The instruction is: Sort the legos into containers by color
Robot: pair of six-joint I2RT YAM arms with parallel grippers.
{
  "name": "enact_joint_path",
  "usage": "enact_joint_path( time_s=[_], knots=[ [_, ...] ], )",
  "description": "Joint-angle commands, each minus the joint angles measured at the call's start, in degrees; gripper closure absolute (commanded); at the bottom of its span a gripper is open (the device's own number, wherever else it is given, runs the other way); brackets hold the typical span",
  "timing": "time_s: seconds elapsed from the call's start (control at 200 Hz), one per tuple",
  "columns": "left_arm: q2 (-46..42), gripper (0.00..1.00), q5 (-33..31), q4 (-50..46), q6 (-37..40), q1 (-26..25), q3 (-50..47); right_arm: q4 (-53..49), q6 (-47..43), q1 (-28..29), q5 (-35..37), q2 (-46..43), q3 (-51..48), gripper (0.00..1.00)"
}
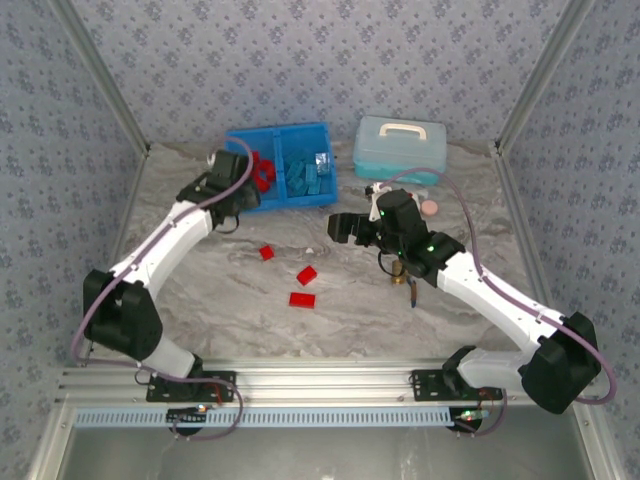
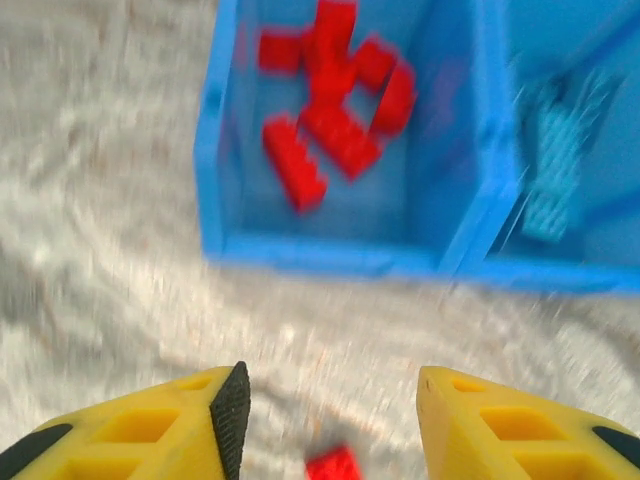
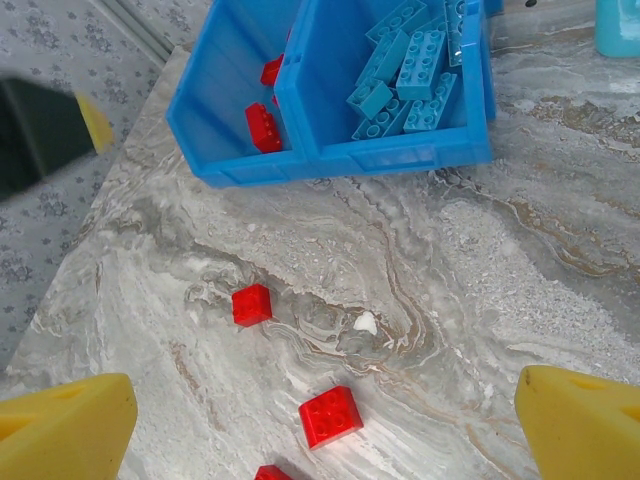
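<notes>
- The left claw (image 2: pixel 333 400) sits at the tray's left end. Its yellow fingers are partly apart and grip nothing.
- A blurred red brick (image 2: pixel 333 465) shows low between those fingers and touches neither. It lies on the table (image 1: pixel 350 320).
- From above, the left arm's wrist covers part of the tray's left side.
- The blue tray (image 1: pixel 280 128) stands at the back of the table, with a divider down its middle.
- Its left compartment (image 2: pixel 210 150) holds a heap of red bricks (image 2: pixel 335 130).
- Its right compartment (image 3: pixel 400 150) holds light blue bricks (image 3: pixel 415 65), piled against one another.
- Three loose red bricks lie on bare table in front of the tray, well apart from it: one nearest the tray (image 1: pixel 266 252), one further forward (image 1: pixel 307 275), and one just beside that (image 1: pixel 302 299).
- A small white speck (image 3: pixel 365 322) lies near them.
- The right claw (image 3: pixel 325 385) hangs above the loose bricks, its fingers spread wide and empty. Nothing stands between it and them.
- A brass fitting (image 1: pixel 404 281) lies under the right arm.
- A pale lidded case (image 1: pixel 400 145) stands just right of the tray, with a pink disc (image 1: pixel 430 207) in front of it.
</notes>
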Motion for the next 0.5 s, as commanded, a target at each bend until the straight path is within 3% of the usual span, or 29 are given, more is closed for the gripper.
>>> enact_joint_path(
  time_s=[0.0, 0.16, 0.495],
  knots=[
    [-2.14, 0.47, 0.61, 1.74, -8.93, -1.46, -6.62, 0.87, 0.80, -0.20, -0.56, -0.22, 0.31, 0.00],
    [0.55, 0.43, 2.84, 4.29, -12.42, -1.60, -11.38, 1.00, 1.83, -0.05, -1.39, 0.39, 0.74, 0.00],
    [13.76, 0.39, 6.98, 4.35, -13.36, -3.39, -6.47, -1.55, 1.69, 0.05, 0.37, -1.55, 0.33, 0.00]
  ],
)
